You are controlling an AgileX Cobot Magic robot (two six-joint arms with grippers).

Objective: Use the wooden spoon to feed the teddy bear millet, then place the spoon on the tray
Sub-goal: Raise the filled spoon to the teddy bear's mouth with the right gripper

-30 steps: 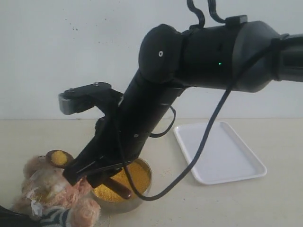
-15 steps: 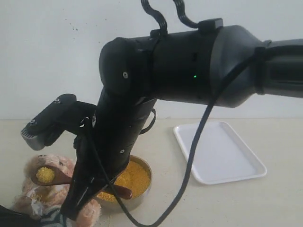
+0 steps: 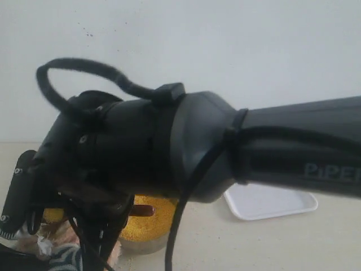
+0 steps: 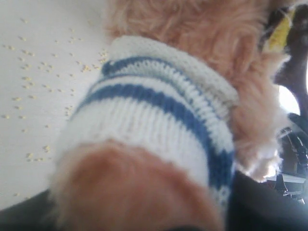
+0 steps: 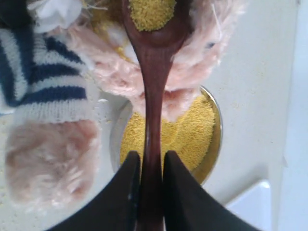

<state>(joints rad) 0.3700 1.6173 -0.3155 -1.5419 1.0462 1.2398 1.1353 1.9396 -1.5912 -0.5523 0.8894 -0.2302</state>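
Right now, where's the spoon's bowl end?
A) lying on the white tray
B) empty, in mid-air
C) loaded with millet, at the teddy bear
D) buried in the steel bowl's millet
C: in the right wrist view the right end effector grips the wooden spoon by its handle, and the spoon's bowl, heaped with millet, is over the teddy bear fur.

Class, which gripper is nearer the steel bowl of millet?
Right. The right gripper holds the wooden spoon above the bowl; the left gripper is only partly visible, but its camera sits close against the teddy bear's shirt.
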